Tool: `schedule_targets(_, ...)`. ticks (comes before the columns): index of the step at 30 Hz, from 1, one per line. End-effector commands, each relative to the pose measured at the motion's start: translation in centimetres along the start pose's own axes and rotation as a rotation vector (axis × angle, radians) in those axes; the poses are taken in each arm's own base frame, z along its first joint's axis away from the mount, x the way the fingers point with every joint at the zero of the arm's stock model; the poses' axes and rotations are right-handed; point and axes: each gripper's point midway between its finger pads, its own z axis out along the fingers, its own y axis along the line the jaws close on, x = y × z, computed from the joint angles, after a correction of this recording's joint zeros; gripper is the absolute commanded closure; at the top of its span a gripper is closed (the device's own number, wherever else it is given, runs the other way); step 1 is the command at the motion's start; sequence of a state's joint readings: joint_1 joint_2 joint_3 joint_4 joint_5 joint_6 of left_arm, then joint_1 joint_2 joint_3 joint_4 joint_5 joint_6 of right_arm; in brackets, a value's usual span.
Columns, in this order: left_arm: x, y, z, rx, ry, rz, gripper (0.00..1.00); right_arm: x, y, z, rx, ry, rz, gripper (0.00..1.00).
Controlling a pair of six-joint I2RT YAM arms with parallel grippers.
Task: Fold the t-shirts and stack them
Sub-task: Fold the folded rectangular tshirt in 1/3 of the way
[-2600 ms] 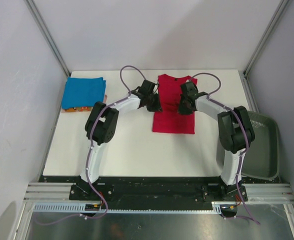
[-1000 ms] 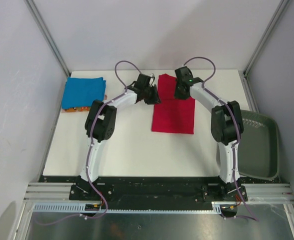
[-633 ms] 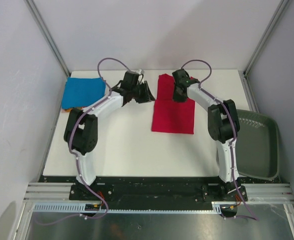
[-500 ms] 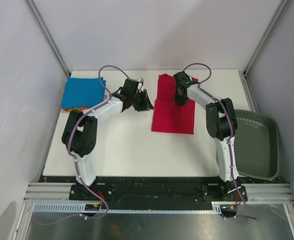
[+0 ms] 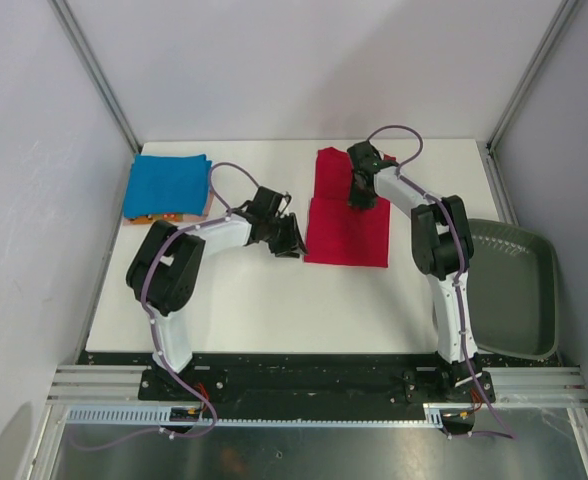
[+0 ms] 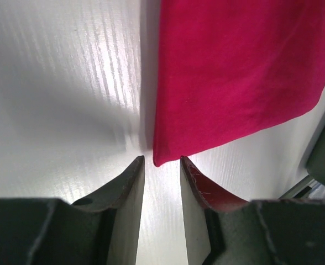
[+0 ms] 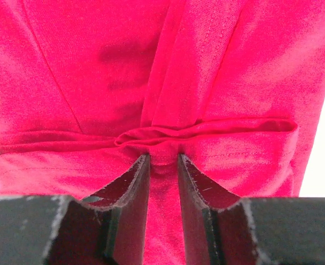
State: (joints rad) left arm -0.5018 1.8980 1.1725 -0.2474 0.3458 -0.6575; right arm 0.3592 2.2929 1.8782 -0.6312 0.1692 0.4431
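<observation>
The red t-shirt lies flat on the white table, collar end far from me. My left gripper is low at the shirt's near-left corner. In the left wrist view its jaws stand slightly apart and empty, with the shirt's corner just at the fingertips. My right gripper is on the shirt's upper part. In the right wrist view it is part open over a bunched ridge of red cloth. The blue t-shirt lies folded at the far left on the orange one.
A dark grey bin hangs over the table's right edge. Grey walls and metal posts close in the back and both sides. The white table is bare between the arms' bases and the shirt.
My left gripper has moved from the shirt's far-left side down to its near-left corner. My right gripper has shifted slightly away from me on the upper part, where the cloth has bunched.
</observation>
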Motion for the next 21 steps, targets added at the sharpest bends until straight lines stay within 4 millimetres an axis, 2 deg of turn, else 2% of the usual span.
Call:
schedule_targets(1, -0.5, -2.3, -1.1, 0.066, -0.044, -0.04, 0.64, -2.9, 0.0, -2.8, -0.021, -0.056, 0.017, 0.68)
schedule_targets(6, -0.2, -2.0, -0.3, 0.036, -0.048, -0.074, 0.66, -5.0, 0.2, -5.8, -0.064, -0.106, 0.051, 0.68)
schedule_targets(12, 0.2, -1.4, 0.4, -0.003, -0.054, -0.086, 0.67, -5.6, -0.8, -9.9, -0.119, -0.157, 0.132, 0.68)
schedule_targets(15, 0.5, -1.2, 0.6, -0.012, -0.051, -0.091, 0.69, -4.8, -2.1, -11.4, -0.146, -0.165, 0.179, 0.68)
schedule_targets(21, 0.9, -1.2, 0.2, -0.024, -0.064, -0.097, 0.75, -0.1, -4.8, -12.9, -0.146, -0.112, 0.22, 0.68)
